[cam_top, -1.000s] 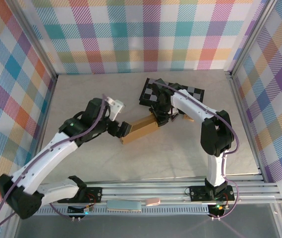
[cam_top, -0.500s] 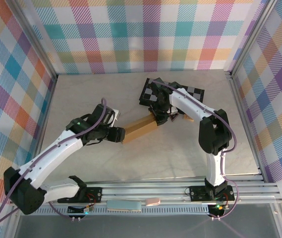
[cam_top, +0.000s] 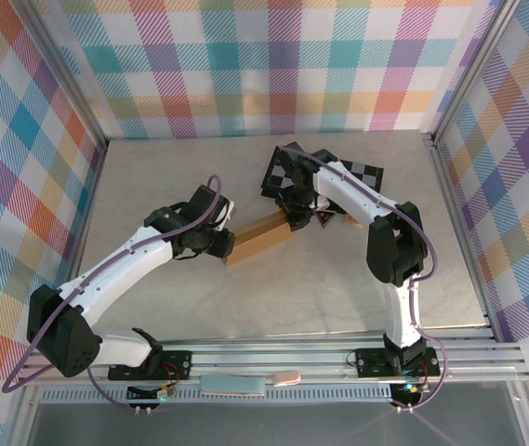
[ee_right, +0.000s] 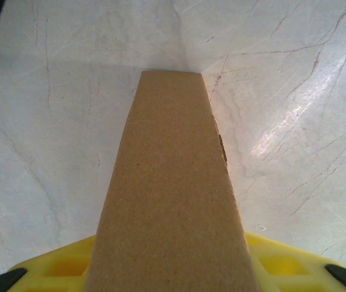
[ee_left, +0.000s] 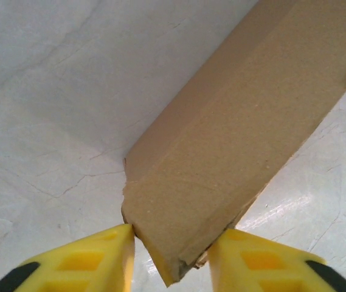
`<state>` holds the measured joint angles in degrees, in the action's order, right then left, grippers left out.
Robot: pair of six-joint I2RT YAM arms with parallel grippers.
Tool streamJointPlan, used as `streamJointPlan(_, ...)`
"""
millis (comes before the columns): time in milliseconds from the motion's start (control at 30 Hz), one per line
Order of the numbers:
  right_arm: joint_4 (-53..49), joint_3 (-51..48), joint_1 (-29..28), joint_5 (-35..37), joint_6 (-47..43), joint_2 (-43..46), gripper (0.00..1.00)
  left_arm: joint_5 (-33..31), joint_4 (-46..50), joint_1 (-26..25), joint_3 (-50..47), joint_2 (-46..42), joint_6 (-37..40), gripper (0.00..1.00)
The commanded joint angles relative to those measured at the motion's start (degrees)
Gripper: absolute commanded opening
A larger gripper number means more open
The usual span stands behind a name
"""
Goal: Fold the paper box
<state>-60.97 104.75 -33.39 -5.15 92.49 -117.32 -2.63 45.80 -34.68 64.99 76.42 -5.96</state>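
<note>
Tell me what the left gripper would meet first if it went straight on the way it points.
The box: its end already sits inside the left gripper, so any advance likely presses into it at once.

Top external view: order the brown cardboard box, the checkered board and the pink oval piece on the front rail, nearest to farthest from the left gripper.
1. Brown cardboard paper box: its near end sits between the left gripper's fingers.
2. Black-and-grey checkered board: beyond the box, toward the back right.
3. Pale pink oval piece: farthest, on the front rail.
</note>
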Motion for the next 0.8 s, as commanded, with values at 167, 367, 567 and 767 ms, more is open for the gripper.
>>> streamJointPlan(167,-6.48,1.64,-0.19,-0.65,7.71,-1.16,0.43,-0.79,1.26,0.57,2.64,0.82,-0.16,0.26)
streamJointPlan(367,-6.58,1.94,-0.18,-0.65,7.68,-1.39,0.43,-0.09,3.32,0.57,4.94,2.09,-1.50,0.22)
streamJointPlan(567,-6.75,2.13,-0.13,-0.74,7.76,-1.58,0.43,2.91,7.06,0.66,8.54,5.18,-3.67,0.00)
streamJointPlan(767,-6.58,2.12,-0.17,-0.65,7.57,-1.77,0.43,3.61,8.31,0.66,9.80,5.49,-4.72,0.00)
